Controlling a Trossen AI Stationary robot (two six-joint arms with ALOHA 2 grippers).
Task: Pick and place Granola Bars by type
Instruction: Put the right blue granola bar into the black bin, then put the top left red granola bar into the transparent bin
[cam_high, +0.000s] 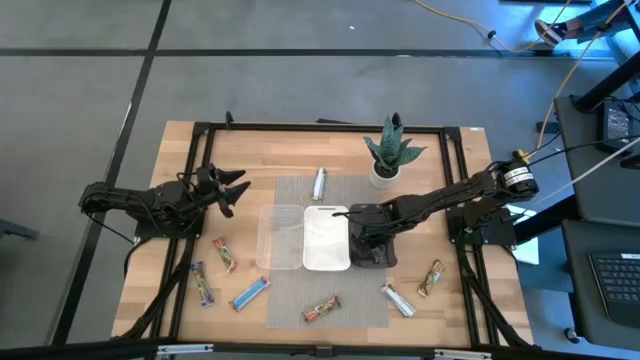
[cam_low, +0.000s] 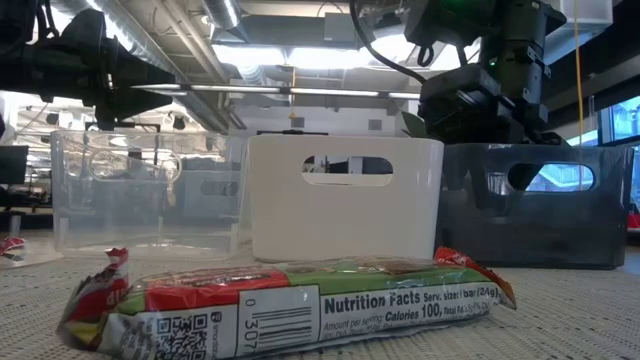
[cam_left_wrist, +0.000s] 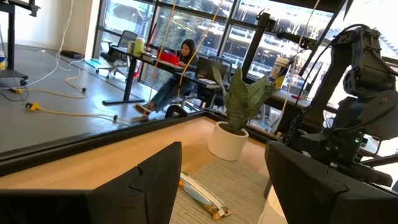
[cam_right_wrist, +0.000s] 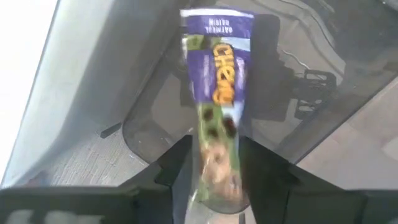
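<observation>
We see the right gripper (cam_right_wrist: 214, 171) hanging over the dark grey bin (cam_right_wrist: 311, 81), its jaws part open and letting go of a purple-and-green granola bar (cam_right_wrist: 214, 93) that points down into the bin's interior; in the high view this gripper (cam_high: 367, 238) sits above the bin at the right end of a row of three, with the white bin (cam_high: 326, 238) in the middle and the clear bin (cam_high: 280, 236) on the left, all on a grey mat (cam_high: 290, 300).

The left gripper (cam_high: 232, 190) waits above the bare wood of the table (cam_high: 190, 160) to the left of the mat, its jaws spread wide and holding nothing; past its fingers (cam_left_wrist: 155, 180) we see a silver bar (cam_left_wrist: 200, 196) lying on the mat near a potted plant (cam_left_wrist: 239, 106), and a seated person (cam_left_wrist: 177, 68) at a desk in the room beyond.

Other bars lie loose; a red-brown bar (cam_high: 224, 254), a second bar (cam_high: 203, 284) and a blue bar (cam_high: 250, 293) rest on the wood at front left; a red-and-green bar (cam_high: 321, 309) lies on the mat's front edge, filling the foreground of the low view (cam_low: 290, 305) with its nutrition label facing us; a silver bar (cam_high: 398, 299) and an orange bar (cam_high: 431, 278) lie at front right; the silver bar (cam_high: 319, 183) behind the bins lies just left of the plant (cam_high: 390, 150).
</observation>
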